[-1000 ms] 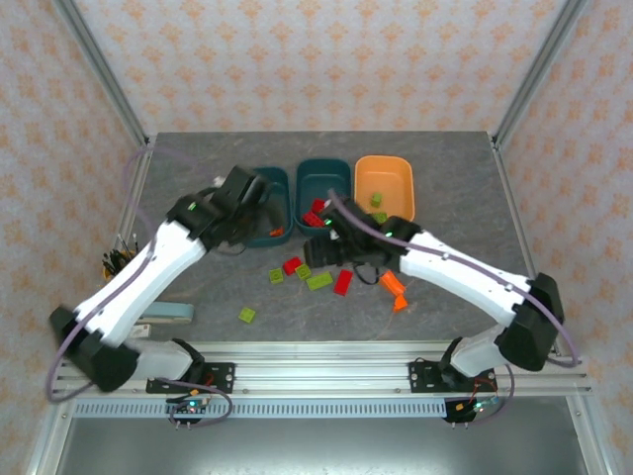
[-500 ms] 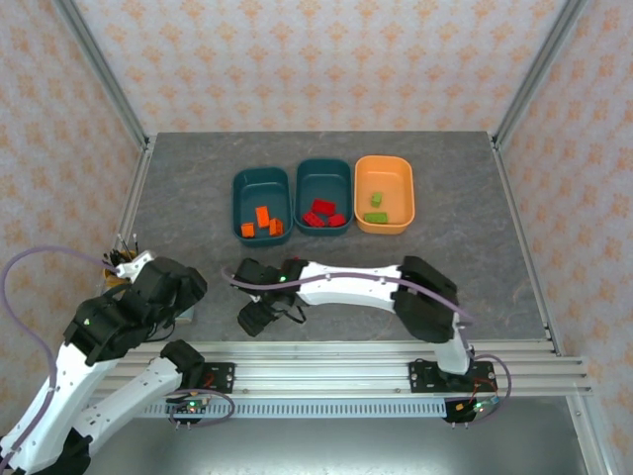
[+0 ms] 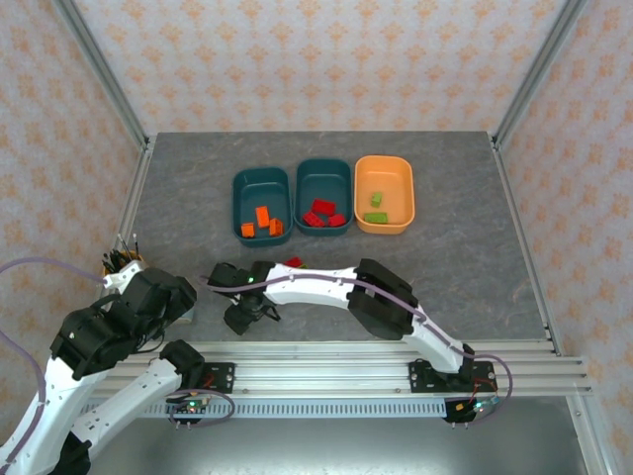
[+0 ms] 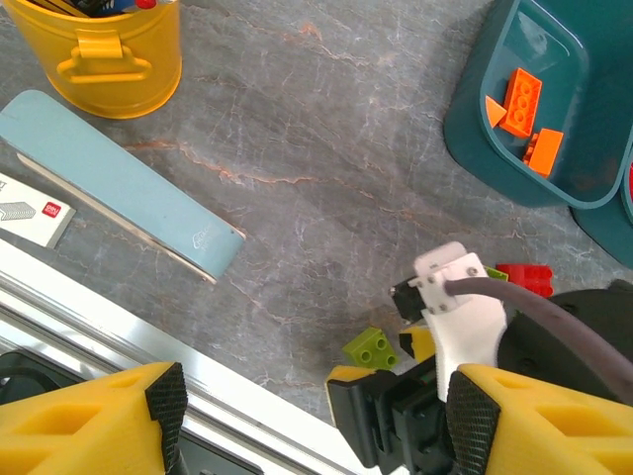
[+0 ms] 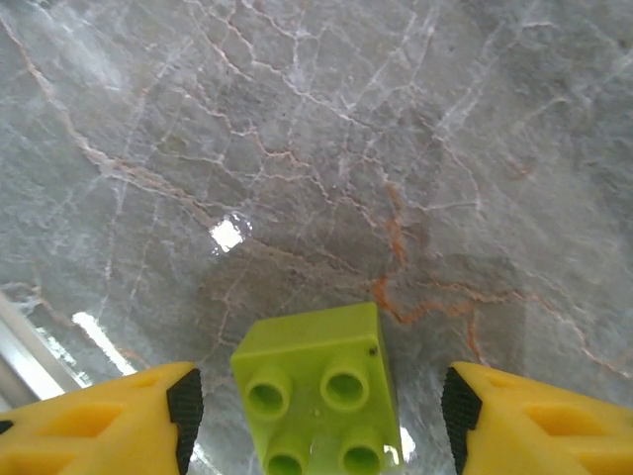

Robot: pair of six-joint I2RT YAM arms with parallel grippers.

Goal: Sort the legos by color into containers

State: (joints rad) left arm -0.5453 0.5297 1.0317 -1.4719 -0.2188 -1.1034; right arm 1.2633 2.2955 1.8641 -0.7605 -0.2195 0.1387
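Down on veined stone (image 5: 297, 148) sits a square, studded lime lego (image 5: 318, 391).

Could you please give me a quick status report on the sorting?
Left end effector open, empty. Right end effector open, straddling lime green brick on table. Red brick loose nearby. Nothing blocking the grasp.

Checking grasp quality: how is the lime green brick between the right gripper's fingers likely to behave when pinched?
The lime green brick looks like rigid moulded plastic, so probably stiff and light. Its glossy sides may slip in the right gripper. Sitting flat, studs up, on the table, it seems unlikely to roll.
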